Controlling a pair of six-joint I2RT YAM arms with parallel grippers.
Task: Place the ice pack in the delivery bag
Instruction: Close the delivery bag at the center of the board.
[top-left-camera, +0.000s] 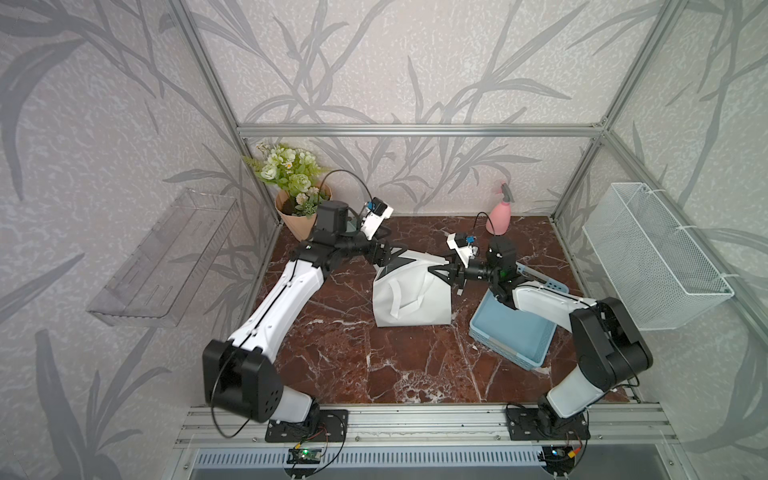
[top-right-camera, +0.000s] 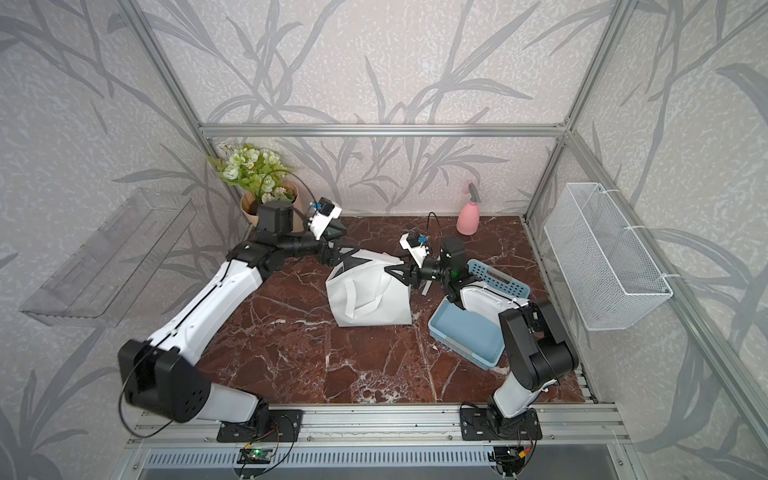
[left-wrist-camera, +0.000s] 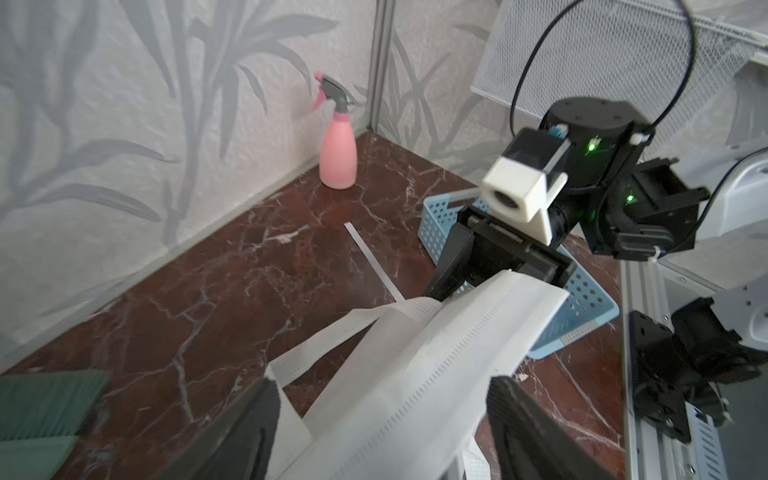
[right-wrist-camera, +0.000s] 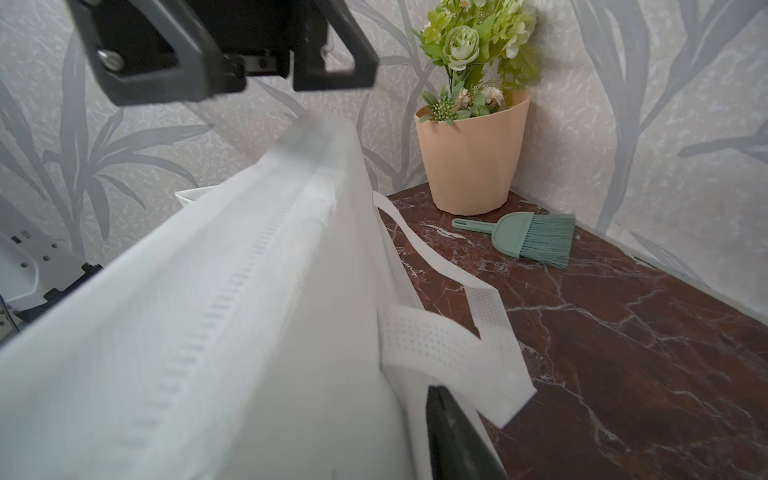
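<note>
Delivery bag (top-left-camera: 411, 295) stands mid-counter (top-left-camera: 374, 365) between the two arms. Its top is drawn into a ridge running gripper to gripper, and the loop handle (top-left-camera: 395, 300) hangs down the front face.

Left gripper (top-left-camera: 394, 258) is at the bag's left top end. Its fingers (left-wrist-camera: 245, 432) are spread wide and straddle the ridge; from the right wrist view they sit just above the fabric, not clamping it.

Right gripper (top-left-camera: 443, 274) is at the right top end with the fold between its fingers (left-wrist-camera: 453, 262). Fabric hides one finger in its own wrist view, so I can't tell whether they pinch.

Blue tray (top-left-camera: 508, 351) is just right of the bag, under the right arm. Its inside is flat blue, and I can't tell whether that's the ice pack or the tray floor.

Hand brush (right-wrist-camera: 536, 239) lies by the flower pot (right-wrist-camera: 471, 158), and the pink spray bottle (top-left-camera: 500, 216) stands at the back wall.
</note>
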